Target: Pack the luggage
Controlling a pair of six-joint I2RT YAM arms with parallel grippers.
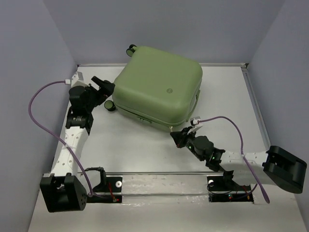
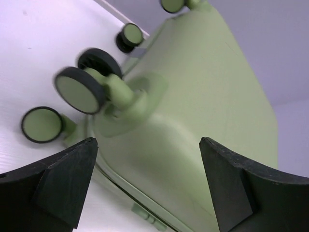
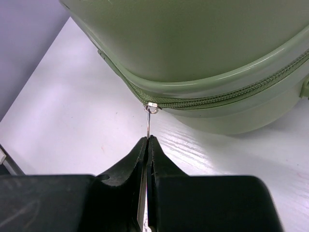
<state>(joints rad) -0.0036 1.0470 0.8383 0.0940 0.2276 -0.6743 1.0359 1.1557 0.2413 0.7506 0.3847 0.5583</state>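
The pale sage-green luggage (image 1: pixel 159 87) lies flat and closed at the back middle of the table. My right gripper (image 1: pixel 177 137) is at its near corner, shut on the thin metal zipper pull (image 3: pixel 148 123), which hangs from the slider (image 3: pixel 152 108) on the green zipper band. My left gripper (image 1: pixel 105 87) is open at the luggage's left end, its fingers (image 2: pixel 67 179) beside the shell (image 2: pixel 203 116) near a black-rimmed wheel (image 2: pixel 79 90). They do not touch it.
Other wheels (image 2: pixel 42 124) stick out at the luggage's left end, one at the back (image 1: pixel 131 49). Grey walls close in the left, back and right. A purple cable (image 1: pixel 41 113) loops beside the left arm.
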